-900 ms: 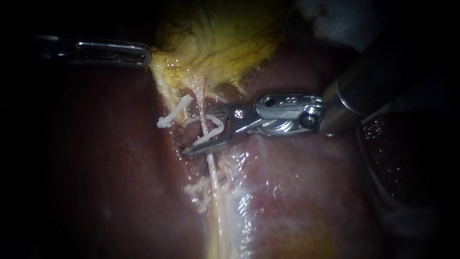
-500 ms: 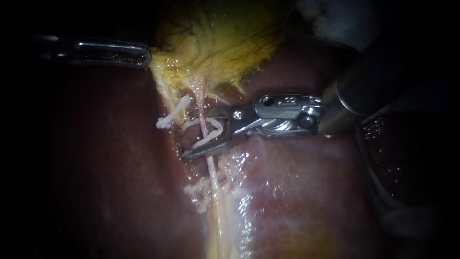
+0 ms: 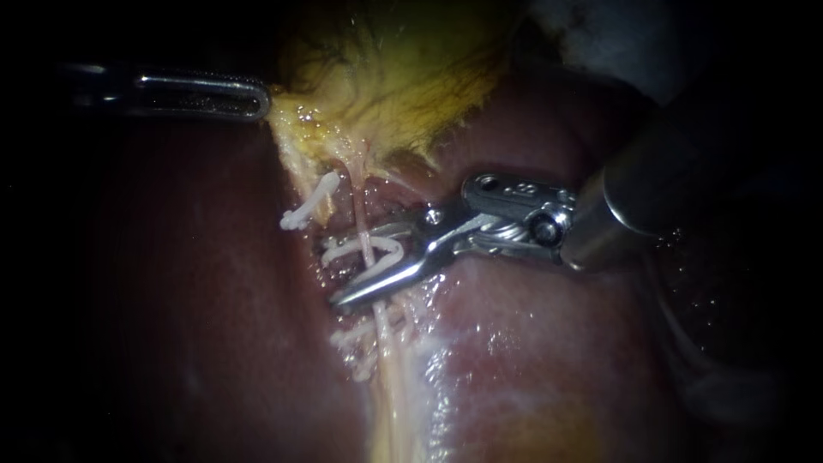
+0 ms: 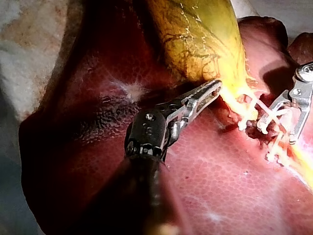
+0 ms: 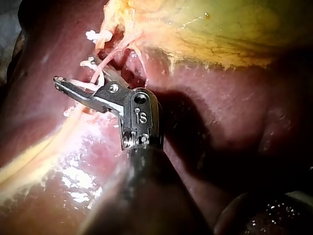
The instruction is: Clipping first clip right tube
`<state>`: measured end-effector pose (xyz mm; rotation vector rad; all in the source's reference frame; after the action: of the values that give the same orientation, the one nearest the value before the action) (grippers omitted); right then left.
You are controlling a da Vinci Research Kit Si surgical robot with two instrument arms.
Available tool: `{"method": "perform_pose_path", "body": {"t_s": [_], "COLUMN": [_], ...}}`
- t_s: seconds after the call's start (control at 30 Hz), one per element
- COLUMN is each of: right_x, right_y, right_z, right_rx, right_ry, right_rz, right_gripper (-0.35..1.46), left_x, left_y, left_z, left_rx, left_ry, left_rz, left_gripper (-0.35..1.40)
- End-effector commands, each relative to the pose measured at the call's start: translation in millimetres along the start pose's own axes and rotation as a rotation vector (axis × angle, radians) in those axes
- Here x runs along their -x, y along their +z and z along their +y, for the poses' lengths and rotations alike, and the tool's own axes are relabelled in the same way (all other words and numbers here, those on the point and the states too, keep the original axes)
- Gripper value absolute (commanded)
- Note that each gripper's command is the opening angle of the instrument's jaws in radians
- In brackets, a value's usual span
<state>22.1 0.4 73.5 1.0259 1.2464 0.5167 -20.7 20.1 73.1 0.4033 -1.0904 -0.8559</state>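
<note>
A thin pink tube (image 3: pixel 357 193) runs from the yellow gallbladder (image 3: pixel 403 77) down over the liver (image 3: pixel 531 343). My right instrument (image 3: pixel 334 273) straddles it, jaws well apart and carrying a white clip (image 3: pixel 377 246) that wraps the tube. The right wrist view shows those jaws (image 5: pixel 78 73) around the tube (image 5: pixel 110 56). Another white clip (image 3: pixel 307 204) sits on a strand up and to the left, and more white clips (image 3: pixel 364 341) lie lower down. My left instrument (image 3: pixel 257 96) is shut on the gallbladder's edge, as the left wrist view (image 4: pixel 212 90) also shows.
Dark red liver (image 4: pixel 220 186) surrounds the site in every view. The right instrument's thick shaft (image 3: pixel 643 189) crosses the upper right. Pale cloth (image 3: pixel 591 34) shows behind the gallbladder. Wet glare lies on the tissue below the clips.
My right instrument has slid down along the tube toward the lower clips, carrying the white clip with it, and its shaft has tilted. The left instrument has held still.
</note>
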Motion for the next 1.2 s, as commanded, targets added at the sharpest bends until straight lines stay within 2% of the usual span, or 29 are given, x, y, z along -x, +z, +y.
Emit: {"method": "perform_pose_path", "body": {"t_s": [0.03,0.23,0.5,0.93,1.2], "right_x": [0.1,0.8,3.4,5.9,6.3], "right_y": [0.1,0.8,2.5,3.1,3.2], "right_z": [-0.3,-1.7,-3.1,-3.4,-3.5], "right_rx": [-0.016,-0.07,-0.107,-0.152,-0.157], "right_ry": [0.01,0.037,0.06,0.087,0.096], "right_rz": [0.001,-0.007,-0.036,-0.079,-0.086], "right_gripper": [0.54,0.54,0.54,0.48,0.39], "left_x": [0.0,0.0,-0.1,-0.2,-0.2], "left_y": [0.0,0.0,0.0,0.1,0.1], "left_z": [0.0,0.0,0.0,0.0,-0.1], "left_rx": [0.0,0.0,0.0,0.001,0.002], "left_ry": [0.0,0.0,0.0,0.001,0.001], "left_rz": [0.0,0.0,0.0,-0.001,-0.001], "left_gripper": [-0.35,-0.35,-0.35,-0.35,-0.35]}}
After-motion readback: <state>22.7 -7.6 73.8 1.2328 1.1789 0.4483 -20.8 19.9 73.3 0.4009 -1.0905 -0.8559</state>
